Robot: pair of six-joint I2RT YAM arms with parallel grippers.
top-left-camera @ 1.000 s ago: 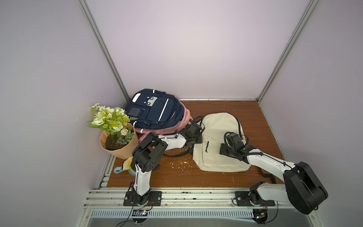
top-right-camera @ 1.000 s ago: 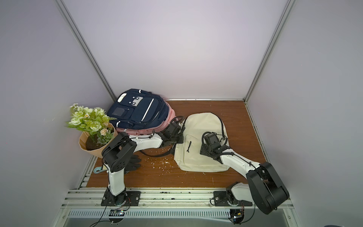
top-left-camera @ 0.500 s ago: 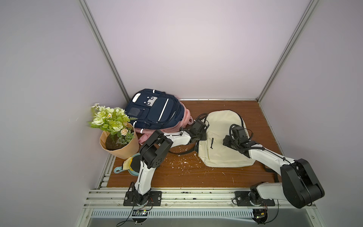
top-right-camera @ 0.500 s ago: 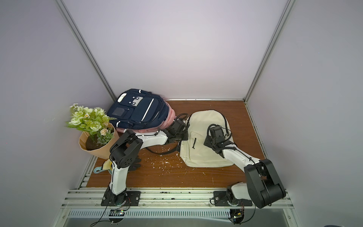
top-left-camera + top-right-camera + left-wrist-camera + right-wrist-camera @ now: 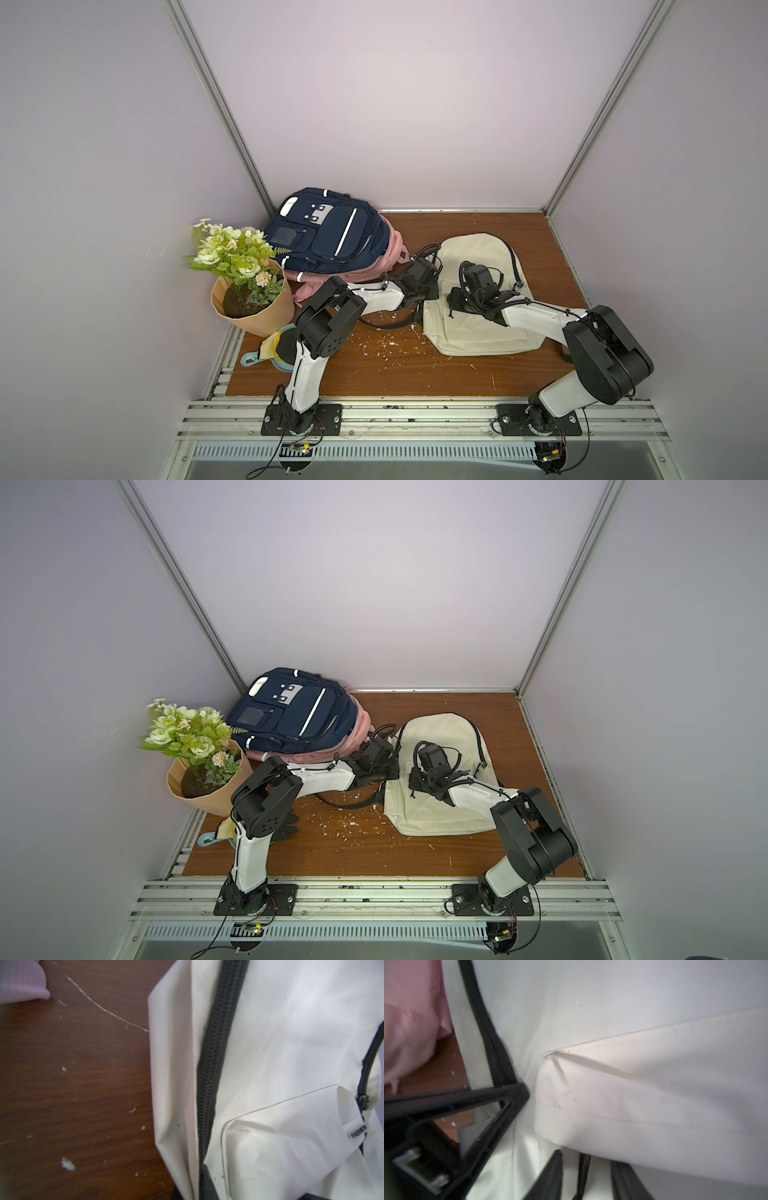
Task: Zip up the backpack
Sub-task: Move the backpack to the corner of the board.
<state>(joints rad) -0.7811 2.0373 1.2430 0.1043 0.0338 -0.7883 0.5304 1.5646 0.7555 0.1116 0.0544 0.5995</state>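
At 9 o'clock on your wooden table (image 5: 415,374) stands the paper flower pot (image 5: 253,307), with a teal cup (image 5: 249,359) at 8 o'clock, partly hidden behind the left arm. At 10 to 11 o'clock a navy backpack (image 5: 328,232) lies on top of a pink backpack (image 5: 388,249). White crumbs (image 5: 386,345) are scattered around 6 o'clock.

Your left gripper (image 5: 430,297) sits near the table's centre, at the 9 o'clock edge of the cream backpack (image 5: 478,336). Its jaws are closed on that edge, right beside the black zipper (image 5: 209,1076). In the left wrist view the side panel folds down toward the claw. In the right wrist view one of its fingers (image 5: 512,1097) rests against the zipper line.

The cream backpack, your task's thing, lies flat at 3 o'clock from centre. Its rounded top points to 12 o'clock and its front pocket (image 5: 654,1095) faces up.

Your right gripper (image 5: 455,301) is down on the bag's face, just beside the left one, toward 3 o'clock from it. Its jaws stand narrowly apart. A thin black pull cord (image 5: 582,1176) hangs between them with a gap showing on either side, so nothing is clamped.
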